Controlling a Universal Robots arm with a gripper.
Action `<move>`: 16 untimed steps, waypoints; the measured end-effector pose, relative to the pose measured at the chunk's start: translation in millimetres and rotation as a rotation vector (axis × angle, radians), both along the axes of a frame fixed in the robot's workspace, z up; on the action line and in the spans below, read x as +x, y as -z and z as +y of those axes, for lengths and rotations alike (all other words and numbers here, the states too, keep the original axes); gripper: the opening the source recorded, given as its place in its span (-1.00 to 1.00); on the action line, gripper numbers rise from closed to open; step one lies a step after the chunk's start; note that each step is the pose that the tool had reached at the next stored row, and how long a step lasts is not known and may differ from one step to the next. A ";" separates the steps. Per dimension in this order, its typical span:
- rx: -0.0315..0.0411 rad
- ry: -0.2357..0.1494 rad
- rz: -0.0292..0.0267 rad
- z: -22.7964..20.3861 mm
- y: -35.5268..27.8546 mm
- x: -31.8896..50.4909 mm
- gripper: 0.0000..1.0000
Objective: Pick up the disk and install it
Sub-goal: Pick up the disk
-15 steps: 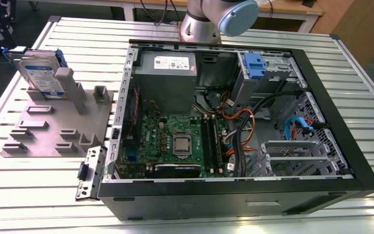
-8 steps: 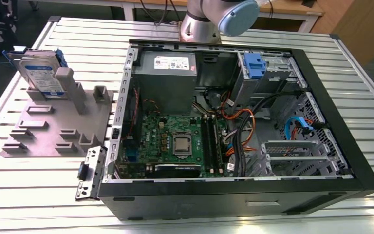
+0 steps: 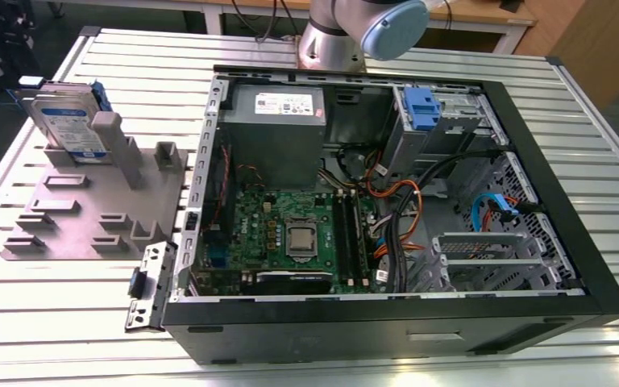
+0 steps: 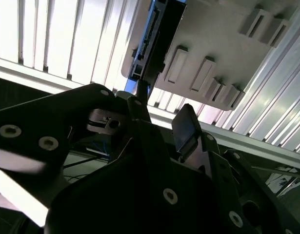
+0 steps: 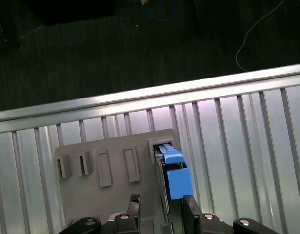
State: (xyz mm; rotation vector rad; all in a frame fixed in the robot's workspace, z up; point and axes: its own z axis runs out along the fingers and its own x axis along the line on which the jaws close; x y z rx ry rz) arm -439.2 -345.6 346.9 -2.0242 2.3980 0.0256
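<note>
The slatted aluminium table (image 3: 589, 161) carries an open desktop computer case (image 3: 342, 330). A grey fixture plate (image 3: 73, 218) lies just beside the case, on the exterior view's left. The disk (image 3: 68, 121) stands on edge in a slot at the plate's corner. The gripper (image 5: 162, 200) hovers near the disk, its fingers (image 5: 189, 207) apart with nothing clamped between them.

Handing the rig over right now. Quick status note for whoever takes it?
Gripper: open, holding nothing, hanging over the disk without touching it.
Disk: upright in its slot on the grey fixture plate, at the exterior view's left of the open computer case.
Done: nothing that shows.
Left: disk not yet picked up, not yet installed.
</note>
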 end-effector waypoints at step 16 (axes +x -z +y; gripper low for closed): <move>0.0023 -0.096 -0.0089 3.3 4.8 -0.1 -0.06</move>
